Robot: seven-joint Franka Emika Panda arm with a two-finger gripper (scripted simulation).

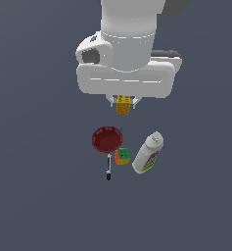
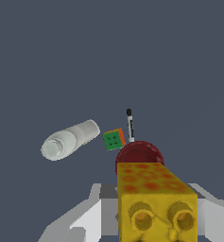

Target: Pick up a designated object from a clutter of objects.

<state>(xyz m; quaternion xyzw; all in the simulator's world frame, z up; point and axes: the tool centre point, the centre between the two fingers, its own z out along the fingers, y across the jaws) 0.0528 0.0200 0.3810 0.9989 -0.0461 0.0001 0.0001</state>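
Progress looks far along: the yellow block (image 1: 123, 106) sits clamped in the pincer (image 1: 123, 104) just under the arm's white wrist housing, in the upper middle of the exterior view and visibly above the rest of the clutter, so the pick itself appears to be made. Going left to right across the lower middle of that view, the dark red bowl (image 1: 106, 138) lies on the grey tabletop (image 1: 34, 196) with the black marker pen (image 1: 108, 167) stretching down from its lower edge; just right of the pen's upper end is the multicoloured puzzle cube (image 1: 122, 156), and further right the white bottle (image 1: 148, 153) stands upright, cap toward the upper right. A tiny blue piece (image 1: 120, 129) peeks out at the bowl's upper right rim. None of these touches the block. In the wrist view the yellow block (image 2: 156, 203) fills the lower right of the frame, with pale pincer parts on either side of it, while the white bottle (image 2: 70, 140), puzzle cube (image 2: 114, 139), marker pen (image 2: 130, 125) and bowl (image 2: 139, 152) sit small behind it. What is left, I judge, is only to keep the hold firm and carry the block clear; a slip would be the main risk.
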